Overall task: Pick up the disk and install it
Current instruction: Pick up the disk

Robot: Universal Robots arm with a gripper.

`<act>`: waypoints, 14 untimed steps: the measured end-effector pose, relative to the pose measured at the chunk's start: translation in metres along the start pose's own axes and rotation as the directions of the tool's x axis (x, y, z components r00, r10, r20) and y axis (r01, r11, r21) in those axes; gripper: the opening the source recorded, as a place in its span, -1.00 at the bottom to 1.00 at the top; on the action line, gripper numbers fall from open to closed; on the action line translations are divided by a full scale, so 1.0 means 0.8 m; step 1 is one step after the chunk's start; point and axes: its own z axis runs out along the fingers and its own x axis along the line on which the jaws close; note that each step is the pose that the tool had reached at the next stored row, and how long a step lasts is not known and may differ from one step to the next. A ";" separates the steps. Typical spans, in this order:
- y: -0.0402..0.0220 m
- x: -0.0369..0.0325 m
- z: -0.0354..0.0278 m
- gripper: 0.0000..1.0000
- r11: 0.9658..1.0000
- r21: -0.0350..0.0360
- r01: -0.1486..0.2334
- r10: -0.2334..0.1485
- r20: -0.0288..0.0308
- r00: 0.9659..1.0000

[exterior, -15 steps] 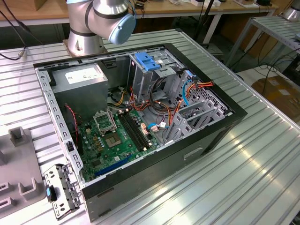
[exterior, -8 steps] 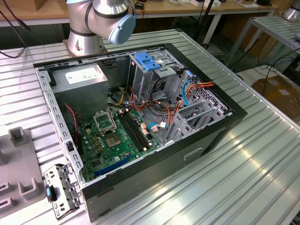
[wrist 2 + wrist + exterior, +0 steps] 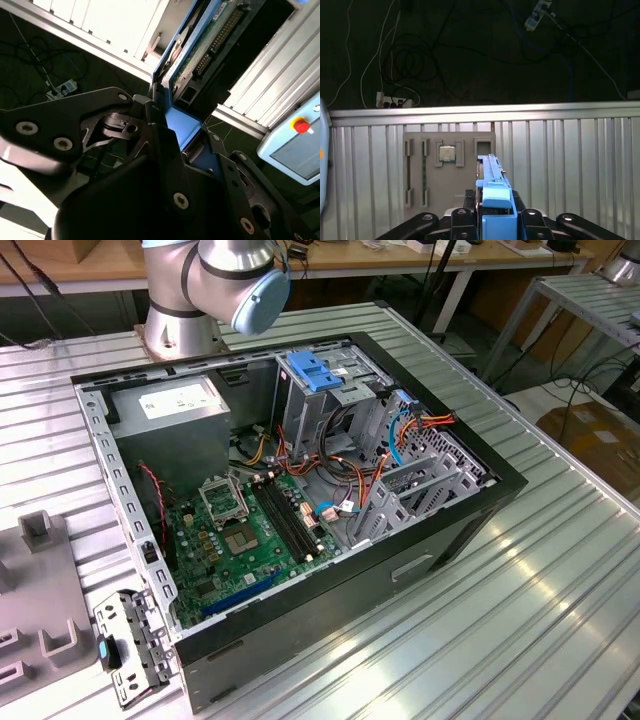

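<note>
End effector point(image 3: 182, 125) was clamped on the disk point(image 3: 200, 47), gripping its blue rails, in the second wrist view. First wrist view: disk stood edge-on before the ribbed worktop point(image 3: 570, 160) and a grey tray point(image 3: 415, 170). Exterior view: open computer case point(image 3: 300, 490) lay beside the arm's base point(image 3: 180, 325)

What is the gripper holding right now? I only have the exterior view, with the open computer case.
Observer: In the first wrist view the gripper is shut on the disk, seen edge-on.
Operator: Which face shows?
Observer: In the second wrist view, its green circuit board faces the camera.
Operator: Anything beyond it?
Observer: In the first wrist view, a grey tray with a chip seated in it.
</note>
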 end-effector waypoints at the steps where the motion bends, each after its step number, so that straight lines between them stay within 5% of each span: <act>1: 0.0001 0.0000 -0.0043 -0.26 1.000 0.000 0.000 0.000 0.000 1.000; 9: 0.0003 0.0000 -0.0387 -0.26 1.000 0.000 0.000 0.000 0.000 1.000; 14: 0.0002 -0.0001 -0.0407 -0.26 1.000 0.000 0.000 0.000 0.000 1.000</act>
